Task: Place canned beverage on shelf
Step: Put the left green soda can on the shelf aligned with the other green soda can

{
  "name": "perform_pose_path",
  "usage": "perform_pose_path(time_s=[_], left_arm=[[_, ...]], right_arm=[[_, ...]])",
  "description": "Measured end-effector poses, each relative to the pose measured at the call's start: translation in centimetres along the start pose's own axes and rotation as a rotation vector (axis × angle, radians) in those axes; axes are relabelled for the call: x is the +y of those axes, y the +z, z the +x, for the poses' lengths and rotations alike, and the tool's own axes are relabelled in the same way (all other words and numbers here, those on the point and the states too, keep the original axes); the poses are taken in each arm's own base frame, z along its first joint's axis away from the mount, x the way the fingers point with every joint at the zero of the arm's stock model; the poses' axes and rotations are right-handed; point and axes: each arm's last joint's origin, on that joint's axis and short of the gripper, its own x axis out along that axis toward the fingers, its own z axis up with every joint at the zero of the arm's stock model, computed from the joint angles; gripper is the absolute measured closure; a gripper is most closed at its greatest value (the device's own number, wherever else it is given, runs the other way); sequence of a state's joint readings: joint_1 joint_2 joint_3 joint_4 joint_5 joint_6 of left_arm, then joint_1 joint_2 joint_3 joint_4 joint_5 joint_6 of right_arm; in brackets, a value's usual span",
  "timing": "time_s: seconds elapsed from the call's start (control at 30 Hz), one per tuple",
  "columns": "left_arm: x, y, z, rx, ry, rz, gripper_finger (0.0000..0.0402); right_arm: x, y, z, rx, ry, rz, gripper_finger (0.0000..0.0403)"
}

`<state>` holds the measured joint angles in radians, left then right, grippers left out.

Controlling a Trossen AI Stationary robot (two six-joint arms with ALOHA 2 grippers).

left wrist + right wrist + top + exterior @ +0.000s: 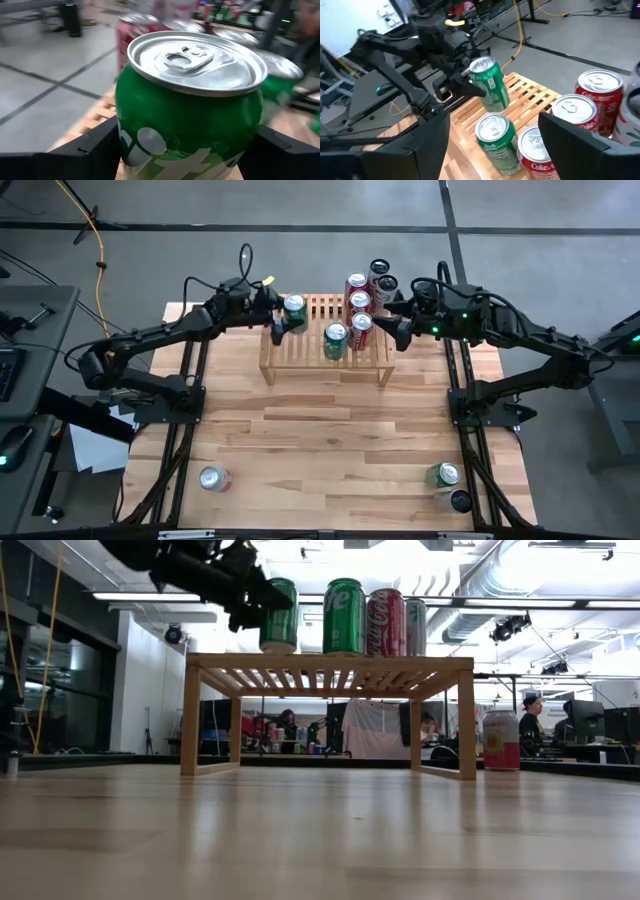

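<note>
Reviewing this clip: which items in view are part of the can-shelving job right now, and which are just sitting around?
In play:
- green can, clamped in the left gripper over the shelf
- shelf, its slatted top holding another green can and red cans

Lying about:
- silver can and green can, near table edge
- dark-topped cans on the shelf, at its back end
- right gripper, open, empty

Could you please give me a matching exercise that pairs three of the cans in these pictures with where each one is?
Things:
1. leftmost green aluminium can
2. silver aluminium can
3. red cola can

Places:
A. on the light-wood slatted shelf, near its right end
B. between the left gripper's fingers
C. near the wooden table's front left corner

Pairs: 1-B, 2-C, 3-A.
</note>
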<state>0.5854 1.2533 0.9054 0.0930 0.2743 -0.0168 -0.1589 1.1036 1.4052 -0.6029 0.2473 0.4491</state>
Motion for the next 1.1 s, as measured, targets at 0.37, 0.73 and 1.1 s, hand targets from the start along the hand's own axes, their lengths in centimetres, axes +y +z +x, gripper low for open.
perform_pose_path(time_s=[0.37, 0.73, 1.1], left_arm=[[-2.4, 4.2, 0.1, -0.104, 0.442, -0.148, 0.0112], [-3.4, 1.3, 4.3, -0.024, 0.486, -0.279, 0.0109], [-3.3, -0.6, 6.8, 0.023, 0.497, -0.241, 0.0108]], right_arm=[[0.2, -0.9, 3.1, 0.040, -0.089, 0.027, 0.0116], [0.5, -1.6, 5.3, 0.067, -0.101, -0.009, 0.0116], [0.5, -1.3, 4.7, 0.046, -0.090, -0.002, 0.0116]])
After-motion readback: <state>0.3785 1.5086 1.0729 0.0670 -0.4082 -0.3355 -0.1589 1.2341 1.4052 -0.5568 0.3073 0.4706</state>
